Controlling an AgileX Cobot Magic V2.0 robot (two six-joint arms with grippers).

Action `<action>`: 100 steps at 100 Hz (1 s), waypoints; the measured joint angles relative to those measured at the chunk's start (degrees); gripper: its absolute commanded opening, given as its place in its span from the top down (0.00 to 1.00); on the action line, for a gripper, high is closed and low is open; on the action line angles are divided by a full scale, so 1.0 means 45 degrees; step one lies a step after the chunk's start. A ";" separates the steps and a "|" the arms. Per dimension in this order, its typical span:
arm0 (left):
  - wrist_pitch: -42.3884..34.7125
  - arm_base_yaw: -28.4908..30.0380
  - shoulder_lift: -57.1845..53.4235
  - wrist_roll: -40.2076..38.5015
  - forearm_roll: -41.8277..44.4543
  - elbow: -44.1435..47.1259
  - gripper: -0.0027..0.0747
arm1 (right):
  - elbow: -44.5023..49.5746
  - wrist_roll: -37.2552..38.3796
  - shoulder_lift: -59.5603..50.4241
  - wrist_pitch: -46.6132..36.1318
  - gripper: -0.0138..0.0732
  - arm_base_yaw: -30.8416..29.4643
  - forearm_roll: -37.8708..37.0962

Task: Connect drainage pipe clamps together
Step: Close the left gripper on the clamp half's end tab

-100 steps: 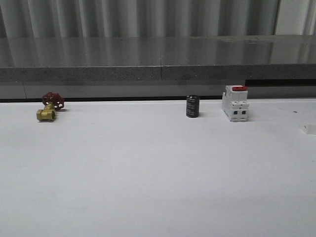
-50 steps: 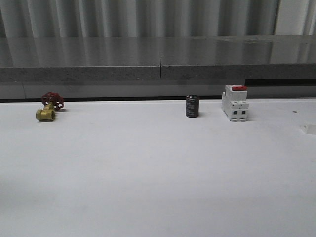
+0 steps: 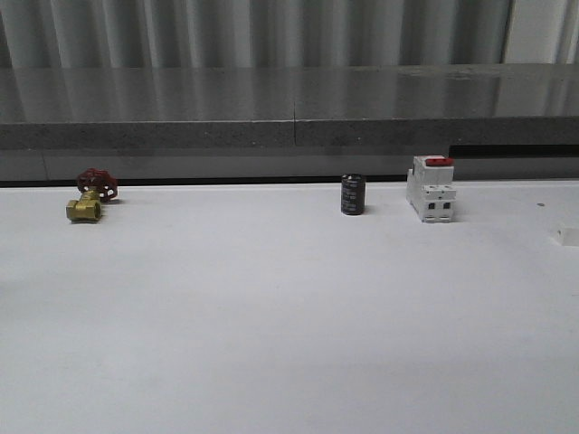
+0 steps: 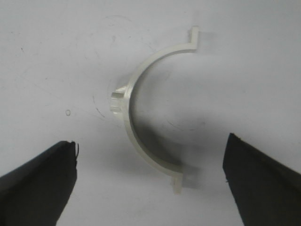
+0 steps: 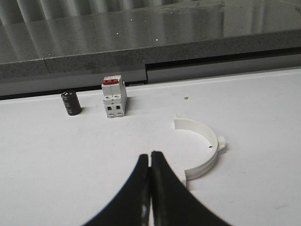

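Note:
One white half-ring drainage pipe clamp (image 4: 127, 113) lies flat on the white table in the left wrist view, an outer lug at its middle and a small tab at each end. My left gripper (image 4: 150, 141) hangs above it, open wide, its dark fingers (image 4: 40, 181) standing either side of the clamp's near tab and touching nothing. A second white half-ring clamp (image 5: 212, 151) lies on the table in the right wrist view. My right gripper (image 5: 150, 155) is shut and empty, its tips well above the table.
At the back of the table stand a white breaker with a red top (image 3: 431, 188), a black cylinder (image 3: 353, 194) and a brass valve with a red handle (image 3: 89, 196). A small white piece (image 3: 567, 237) shows at the table's right edge. A grey ledge (image 3: 289, 136) runs behind.

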 measured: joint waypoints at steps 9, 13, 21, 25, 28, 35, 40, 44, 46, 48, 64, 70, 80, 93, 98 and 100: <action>-0.0055 0.0142 0.0791 0.0240 0.0025 -0.0281 0.17 | 0.0000 0.0000 0.0000 0.0000 0.92 0.0000 0.0000; -0.0207 0.0174 0.1111 0.0288 0.0048 -0.0360 0.17 | 0.0000 0.0000 0.0000 0.0000 0.92 0.0000 0.0000; -0.0586 0.0174 0.1608 0.0324 0.0048 -0.0384 0.17 | 0.0000 0.0000 0.0000 0.0000 0.92 0.0000 0.0000; -0.0749 0.0174 0.1834 0.0348 0.0048 -0.0394 0.17 | 0.0000 0.0000 0.0000 0.0000 0.92 0.0000 0.0000; -0.0866 0.0174 0.1974 0.0373 0.0048 -0.0416 0.17 | 0.0000 0.0000 0.0000 0.0000 0.92 0.0000 0.0000; -0.1090 0.0174 0.2317 0.0393 0.0048 -0.0493 0.17 | 0.0000 0.0000 0.0000 0.0000 0.92 0.0000 0.0000; -0.1174 0.0174 0.2522 0.0401 0.0048 -0.0515 0.17 | 0.0000 0.0000 0.0000 0.0000 0.92 0.0000 0.0000; -0.1227 0.0174 0.2648 0.0401 0.0048 -0.0515 0.17 | 0.0000 0.0000 0.0000 0.0000 0.92 0.0000 0.0000; -0.1227 0.0174 0.2724 0.0401 0.0048 -0.0515 0.17 | 0.0000 0.0000 0.0000 0.0000 0.92 0.0000 0.0000; -0.1259 0.0174 0.2781 0.0401 0.0048 -0.0515 0.17 | 0.0000 0.0000 0.0000 0.0000 0.92 0.0000 0.0000; -0.1498 0.0174 0.3184 0.0422 0.0048 -0.0515 0.17 | 0.0000 0.0000 0.0000 0.0000 0.92 0.0000 0.0000; -0.1549 0.0174 0.3298 0.0422 0.0048 -0.0535 0.17 | 0.0000 0.0000 0.0000 0.0000 0.92 0.0000 0.0000; -0.1614 0.0174 0.3409 0.0422 0.0048 -0.0535 0.17 | 0.0000 0.0000 0.0000 0.0000 0.92 0.0000 0.0000; -0.1667 0.0174 0.3409 0.0422 0.0048 -0.0535 0.19 | 0.0000 0.0000 0.0000 0.0000 0.92 0.0000 0.0000; -0.1717 0.0174 0.3409 0.0422 0.0048 -0.0535 0.23 | 0.0000 0.0000 0.0000 0.0000 0.92 0.0000 0.0000; -0.1741 0.0174 0.3409 0.0422 0.0048 -0.0535 0.25 | 0.0000 0.0000 0.0000 0.0000 0.92 0.0000 0.0000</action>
